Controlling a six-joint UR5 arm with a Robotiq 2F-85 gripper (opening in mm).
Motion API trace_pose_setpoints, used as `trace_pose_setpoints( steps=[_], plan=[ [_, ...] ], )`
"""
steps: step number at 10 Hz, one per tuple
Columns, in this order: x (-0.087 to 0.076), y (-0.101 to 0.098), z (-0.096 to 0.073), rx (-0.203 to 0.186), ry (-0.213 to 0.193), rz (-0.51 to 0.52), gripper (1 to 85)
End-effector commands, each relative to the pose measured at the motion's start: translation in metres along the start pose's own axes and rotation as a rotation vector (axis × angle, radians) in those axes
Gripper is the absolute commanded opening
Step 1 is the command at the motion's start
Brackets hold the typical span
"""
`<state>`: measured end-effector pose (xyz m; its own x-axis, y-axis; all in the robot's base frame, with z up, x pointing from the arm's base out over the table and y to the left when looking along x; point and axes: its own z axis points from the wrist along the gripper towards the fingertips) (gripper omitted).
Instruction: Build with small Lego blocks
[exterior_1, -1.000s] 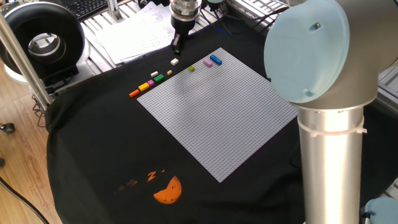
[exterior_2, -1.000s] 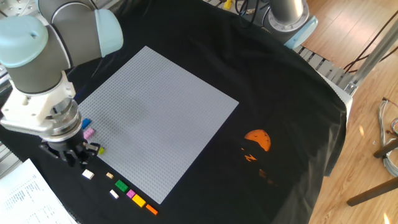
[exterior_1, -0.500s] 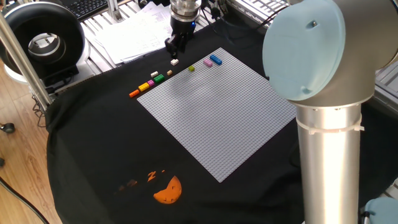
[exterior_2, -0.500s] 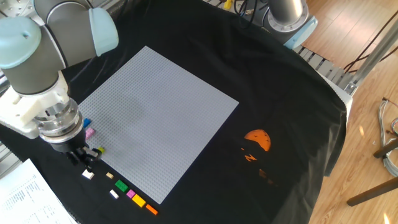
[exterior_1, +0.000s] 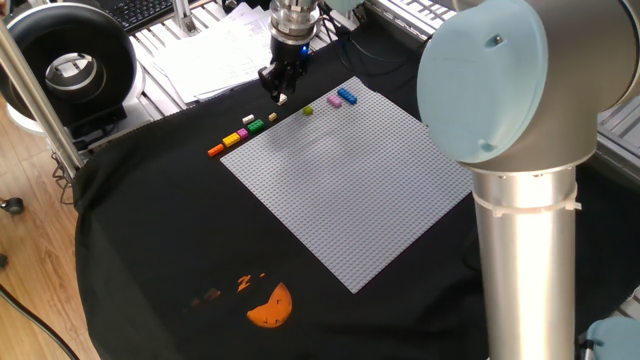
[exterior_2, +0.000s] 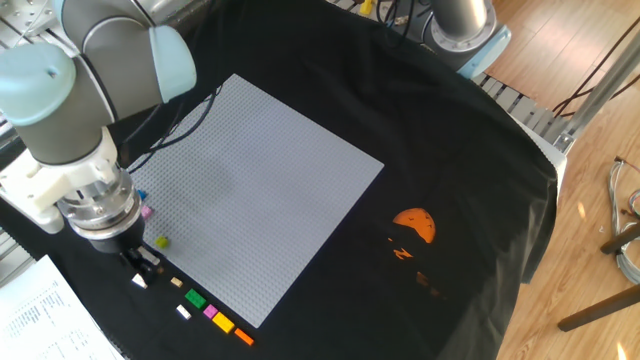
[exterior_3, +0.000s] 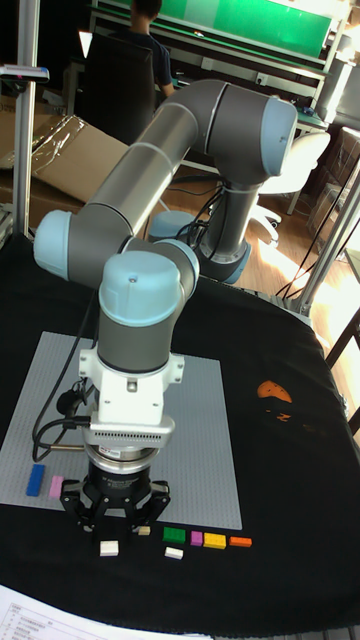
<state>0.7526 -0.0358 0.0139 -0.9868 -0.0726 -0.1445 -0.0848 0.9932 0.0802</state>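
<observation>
The pincer (exterior_2: 138, 268), fingers spread, hovers just above a white block (exterior_2: 139, 281) on the tabletop; other small Lego blocks (exterior_1: 243, 131) lie loose beside it. The baseplate (exterior_1: 345, 175) holds only a few bricks; building has barely begun.

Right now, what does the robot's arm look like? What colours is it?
The arm is made of fat silver-grey tubes joined by round joints with pale blue caps. Near the bottom sits a white block, then a ribbed metal ring, then a small black gripper with two fingers. A thin black cable loops out beside the wrist.
</observation>
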Motion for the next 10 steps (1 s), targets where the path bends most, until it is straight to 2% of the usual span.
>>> trace_pose_setpoints(
  steps=[1, 10],
  plan=[
    [-0.0011, -0.0041, 0.0074, 0.021, 0.001, 0.021, 42.3],
    [-0.0037, 0.0003, 0.0077, 0.007, 0.000, 0.023, 38.7]
  ],
)
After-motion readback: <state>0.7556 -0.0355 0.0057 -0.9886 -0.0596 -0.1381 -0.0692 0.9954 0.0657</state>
